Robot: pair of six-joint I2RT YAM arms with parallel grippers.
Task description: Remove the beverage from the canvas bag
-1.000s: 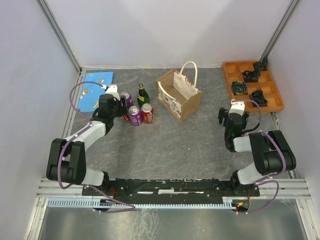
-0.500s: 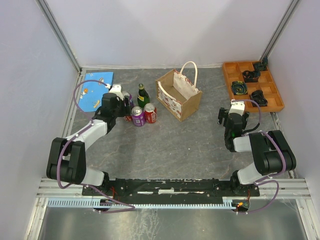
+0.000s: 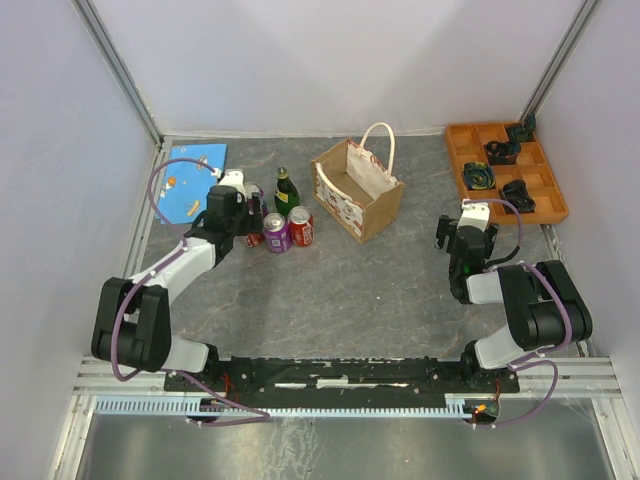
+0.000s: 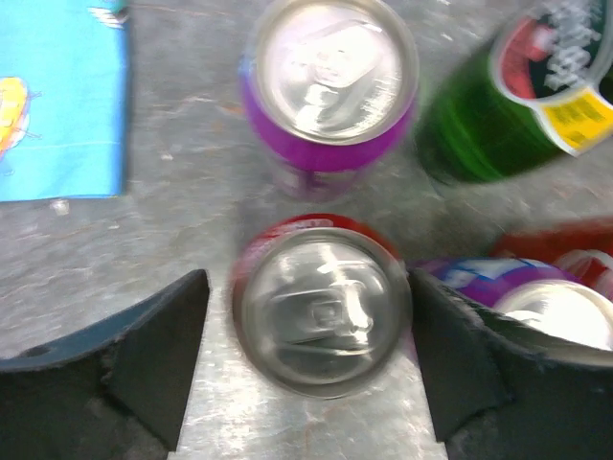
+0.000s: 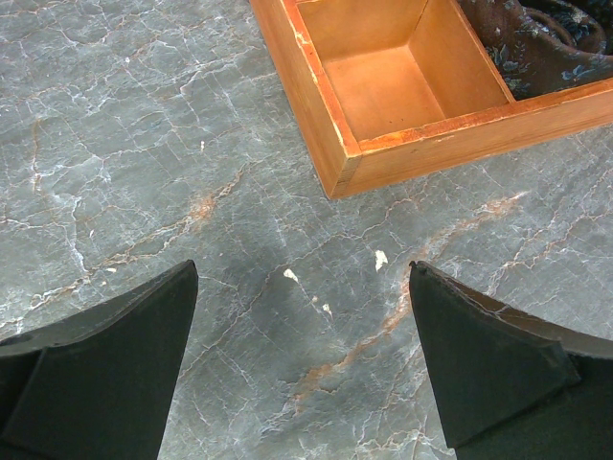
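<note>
Our left gripper (image 4: 302, 287) holds its jaws part-way open astride the red can (image 4: 323, 311). Bare table (image 4: 215, 316) shows between the can and one finger, while the other finger (image 4: 450, 355) sits against the can, or so close that we cannot tell them apart. The can stands upright on the table, outside the canvas bag (image 3: 358, 190) and to its left, so we judge the beverage delivered and the release in hand.

The trouble lies in coming away. If the close finger drags on the way up, the can could skid or tip. That same finger is squeezed in beside a purple can (image 4: 546, 302). A far purple can (image 4: 329, 81) and the green bottle (image 4: 498, 105) crowd the same patch left of the bag. The bottle is tall and narrow, so we think it would topple first in any sideways swing. We would want a straight rise.

A second red can (image 3: 300, 226) stands nearest the bag, and a blue card (image 3: 192, 178) lies farther left. Right of the bag, by the orange tray (image 5: 326, 144), our right gripper (image 5: 302, 273) has its jaws wide and holds nothing.
</note>
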